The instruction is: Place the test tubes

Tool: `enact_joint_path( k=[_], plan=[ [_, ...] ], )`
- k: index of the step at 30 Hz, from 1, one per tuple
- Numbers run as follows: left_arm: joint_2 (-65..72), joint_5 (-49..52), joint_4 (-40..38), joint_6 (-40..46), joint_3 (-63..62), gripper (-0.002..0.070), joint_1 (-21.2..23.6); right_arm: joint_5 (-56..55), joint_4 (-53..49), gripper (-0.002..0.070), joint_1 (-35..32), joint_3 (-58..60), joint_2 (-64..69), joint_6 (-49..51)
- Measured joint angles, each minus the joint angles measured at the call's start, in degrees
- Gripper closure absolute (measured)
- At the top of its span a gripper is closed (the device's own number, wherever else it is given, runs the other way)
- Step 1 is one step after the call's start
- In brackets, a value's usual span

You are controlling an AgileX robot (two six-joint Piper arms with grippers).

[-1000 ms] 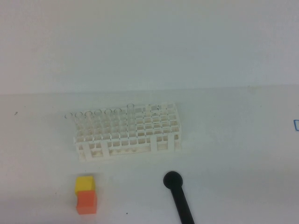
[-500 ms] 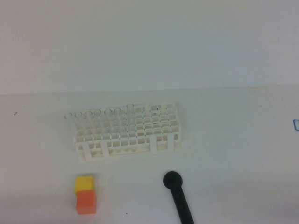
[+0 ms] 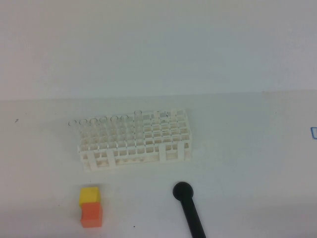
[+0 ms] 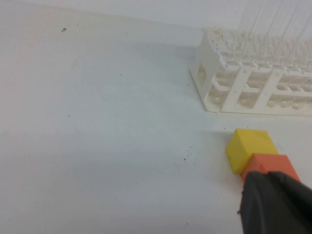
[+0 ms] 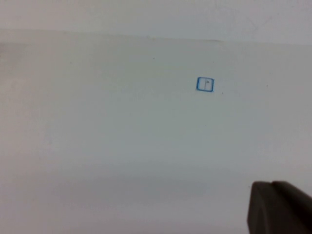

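High view: test tubes (image 3: 103, 120) stand in the rack (image 3: 133, 146), block (image 3: 91, 207) at its seven o'clock. Left gripper (image 4: 275, 202) is near the block and right gripper (image 5: 280, 207) over bare table. I cannot tell either one's grip.

Yellow-and-orange block (image 3: 91, 207) on the white surface (image 3: 247, 163), black round-headed stick (image 3: 188, 208) at its 3 o'clock, and a blue square mark (image 5: 205, 84) off at the stick's 2.

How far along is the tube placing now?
Done: several clear tubes stand in the back row of the rack. In hand: nothing seen; the left end effector is near the blocks, the right end effector over the table. Left: no loose tube is in view, so I cannot tell.
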Motion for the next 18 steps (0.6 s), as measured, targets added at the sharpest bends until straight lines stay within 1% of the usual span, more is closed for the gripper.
enact_joint_path(
  k=[7, 18],
  plan=[
    [0.0, 0.0, 0.0, 0.0, 0.0, 0.0676, 0.0, 0.6, 0.0, 0.0678, 0.0, -0.1, 0.0, -1.8],
    [0.0, 0.0, 0.0, 0.0, 0.0, 0.0676, 0.0, 0.7, 0.0, 0.0678, 0.0, -0.1, 0.0, -1.8]
  ],
)
